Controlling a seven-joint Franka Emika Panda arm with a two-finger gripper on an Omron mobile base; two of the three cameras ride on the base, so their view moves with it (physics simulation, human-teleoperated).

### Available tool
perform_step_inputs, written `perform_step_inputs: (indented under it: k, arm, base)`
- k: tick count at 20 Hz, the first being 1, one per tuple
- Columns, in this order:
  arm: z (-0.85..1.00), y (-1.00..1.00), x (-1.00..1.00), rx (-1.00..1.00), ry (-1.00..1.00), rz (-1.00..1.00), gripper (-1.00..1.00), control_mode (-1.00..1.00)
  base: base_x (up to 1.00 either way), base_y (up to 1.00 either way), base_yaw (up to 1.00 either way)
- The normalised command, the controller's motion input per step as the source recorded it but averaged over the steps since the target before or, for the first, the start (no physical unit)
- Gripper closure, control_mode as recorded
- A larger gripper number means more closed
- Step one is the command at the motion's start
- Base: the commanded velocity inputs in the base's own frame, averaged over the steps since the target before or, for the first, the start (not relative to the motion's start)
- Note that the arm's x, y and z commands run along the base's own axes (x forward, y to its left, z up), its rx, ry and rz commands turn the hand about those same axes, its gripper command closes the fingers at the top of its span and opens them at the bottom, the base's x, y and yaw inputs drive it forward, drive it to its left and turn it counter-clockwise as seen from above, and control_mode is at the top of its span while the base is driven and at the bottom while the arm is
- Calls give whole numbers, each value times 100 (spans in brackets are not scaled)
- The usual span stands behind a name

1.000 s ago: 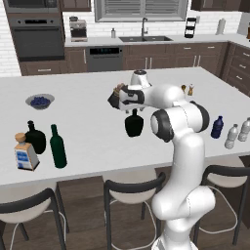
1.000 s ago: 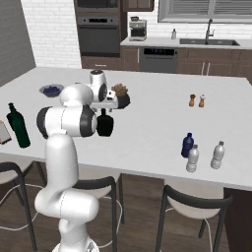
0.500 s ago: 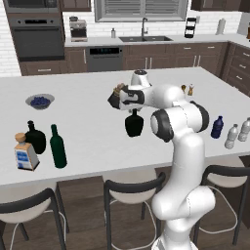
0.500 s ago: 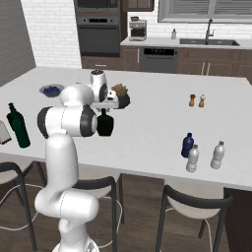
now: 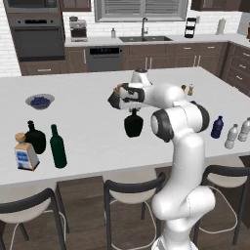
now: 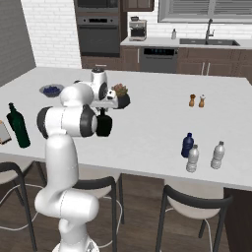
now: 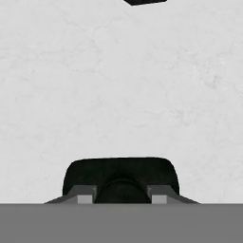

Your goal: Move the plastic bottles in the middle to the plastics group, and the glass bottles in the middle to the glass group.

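Note:
My gripper [image 5: 133,112] is shut on the neck of a squat round black flask [image 5: 133,125], which hangs under it over the middle of the white counter [image 5: 88,117]. From the other side, the gripper [image 6: 103,112] and flask [image 6: 104,125] sit beside my arm. In the hand view the flask's black shoulder [image 7: 122,176] lies between the fingertips [image 7: 85,197]. A tall dark green bottle [image 5: 57,147] stands at the left next to a second black flask [image 5: 35,138] and a square cork-stoppered bottle [image 5: 23,153]. At the right, a dark blue bottle [image 5: 217,127] stands with two small clear bottles [image 5: 231,136].
A bowl of blueberries [image 5: 40,101] sits at the far left of the counter. A small potted plant [image 5: 116,96] stands just behind the gripper. Salt and pepper shakers [image 5: 187,89] stand at the far right. Bar stools [image 5: 132,188] line the near edge.

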Motion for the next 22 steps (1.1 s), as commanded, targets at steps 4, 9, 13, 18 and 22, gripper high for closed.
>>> perform_step_inputs:
  k: [4,9,13,18,22]
  arm:
    - [37,7,-68,12,0,4,100,-100]
    - [23,37,-94,4,-10,0,100,-100]
    - [14,61,-91,0,-14,0,100,-100]
    - [15,86,-64,0,-12,0,100,-100]
    - [27,89,-21,0,0,-2,100,-100]
  base:
    - [0,0,0]
    - [0,0,0]
    - [0,0,0]
    - [0,0,0]
    - [0,0,0]
